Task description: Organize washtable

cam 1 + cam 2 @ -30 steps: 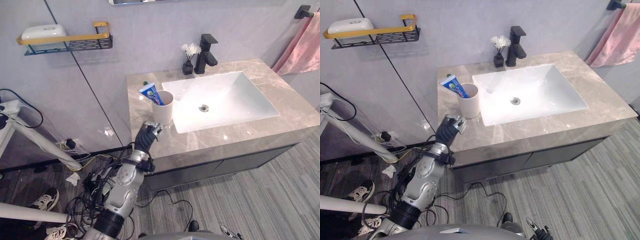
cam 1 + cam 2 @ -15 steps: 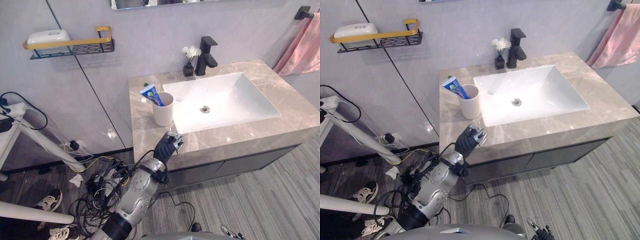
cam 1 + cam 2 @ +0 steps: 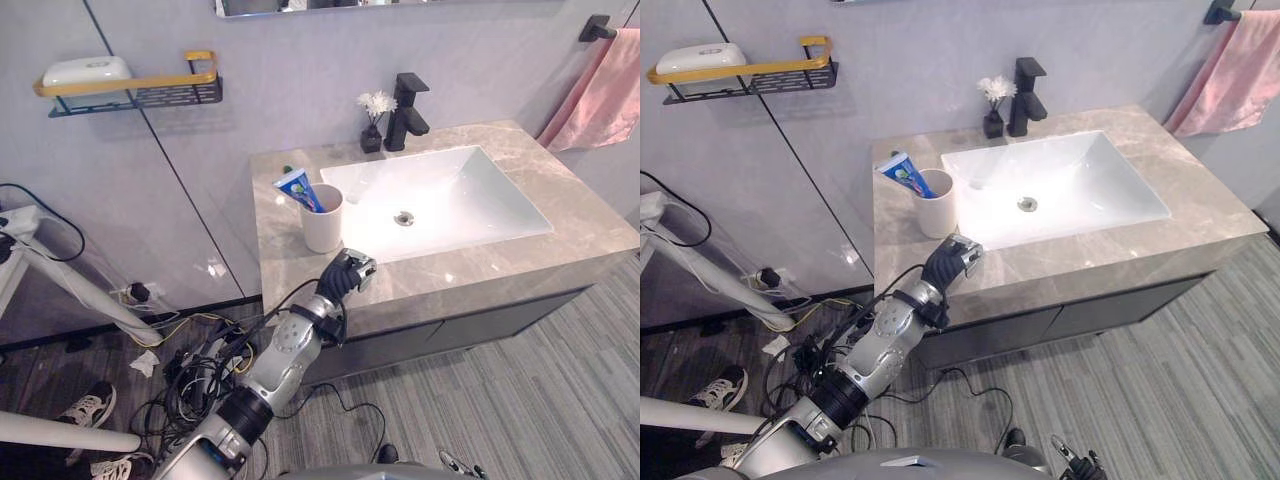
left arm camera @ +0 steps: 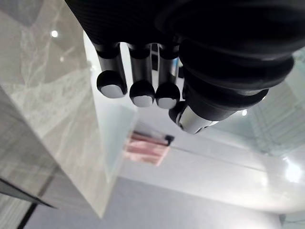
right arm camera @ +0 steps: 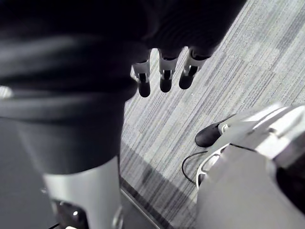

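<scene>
Cup [image 3: 322, 217] with toothpaste tube [image 3: 300, 187] on counter [image 3: 480, 262], just beyond left robot hand [image 3: 348, 272], fingers curled, empty

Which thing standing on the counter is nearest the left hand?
The white cup with toothpaste, just beyond the left hand; vase and tap stand at the back.
</scene>
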`<state>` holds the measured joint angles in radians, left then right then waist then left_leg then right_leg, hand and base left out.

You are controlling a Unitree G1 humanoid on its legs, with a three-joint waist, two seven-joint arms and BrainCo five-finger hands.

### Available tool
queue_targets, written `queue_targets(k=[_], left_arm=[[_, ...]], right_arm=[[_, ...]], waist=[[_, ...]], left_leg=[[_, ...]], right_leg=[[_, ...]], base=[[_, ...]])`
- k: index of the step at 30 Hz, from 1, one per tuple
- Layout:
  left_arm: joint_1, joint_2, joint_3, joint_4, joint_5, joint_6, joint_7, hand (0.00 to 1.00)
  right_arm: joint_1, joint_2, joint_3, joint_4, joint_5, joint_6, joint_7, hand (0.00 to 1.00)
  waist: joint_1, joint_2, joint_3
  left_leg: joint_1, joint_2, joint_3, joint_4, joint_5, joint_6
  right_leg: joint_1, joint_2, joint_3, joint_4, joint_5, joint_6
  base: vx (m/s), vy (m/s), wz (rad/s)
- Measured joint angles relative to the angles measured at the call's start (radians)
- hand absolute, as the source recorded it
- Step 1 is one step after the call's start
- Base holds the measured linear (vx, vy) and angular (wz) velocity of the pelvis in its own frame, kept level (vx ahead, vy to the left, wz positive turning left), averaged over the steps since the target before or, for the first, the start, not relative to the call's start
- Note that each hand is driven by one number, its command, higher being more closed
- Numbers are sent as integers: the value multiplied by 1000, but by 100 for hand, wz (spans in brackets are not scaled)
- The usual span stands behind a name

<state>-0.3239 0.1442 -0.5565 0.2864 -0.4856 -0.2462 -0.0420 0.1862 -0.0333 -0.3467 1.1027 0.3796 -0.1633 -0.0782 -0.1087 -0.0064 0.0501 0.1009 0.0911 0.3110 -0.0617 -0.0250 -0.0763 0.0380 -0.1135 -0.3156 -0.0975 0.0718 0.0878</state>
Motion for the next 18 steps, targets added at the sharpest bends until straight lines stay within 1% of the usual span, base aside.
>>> queue_targets(k=[6,12,15,18], left_arm=[[-74,-20,7,80,34,1,29,100],[-117,-28,7,135,65,6,34,100],[-145,-28,7,180,81,7,48,100],[-156,-27,9,196,92,8,57,100]], right_arm=[[0,5,-7,0,14,1,0,0],[1,7,-13,-1,14,1,0,0],[0,9,-17,-2,14,1,0,0],[0,12,-24,-3,14,1,0,0]], waist=[[-19,-4,3],[-23,-5,4],[-23,-5,5],[-34,-5,5]], left_leg=[[0,0,8,-1,0,0],[-6,1,16,-3,-1,0],[-8,0,28,-3,-1,0],[-9,0,32,-3,-2,0]], right_leg=[[-3,0,4,-1,0,0],[-14,1,14,-1,3,0],[-23,2,25,-1,6,0],[-26,2,28,-1,6,0]], base=[[1,1,-1],[1,2,-5],[0,5,-10],[2,2,-3]])
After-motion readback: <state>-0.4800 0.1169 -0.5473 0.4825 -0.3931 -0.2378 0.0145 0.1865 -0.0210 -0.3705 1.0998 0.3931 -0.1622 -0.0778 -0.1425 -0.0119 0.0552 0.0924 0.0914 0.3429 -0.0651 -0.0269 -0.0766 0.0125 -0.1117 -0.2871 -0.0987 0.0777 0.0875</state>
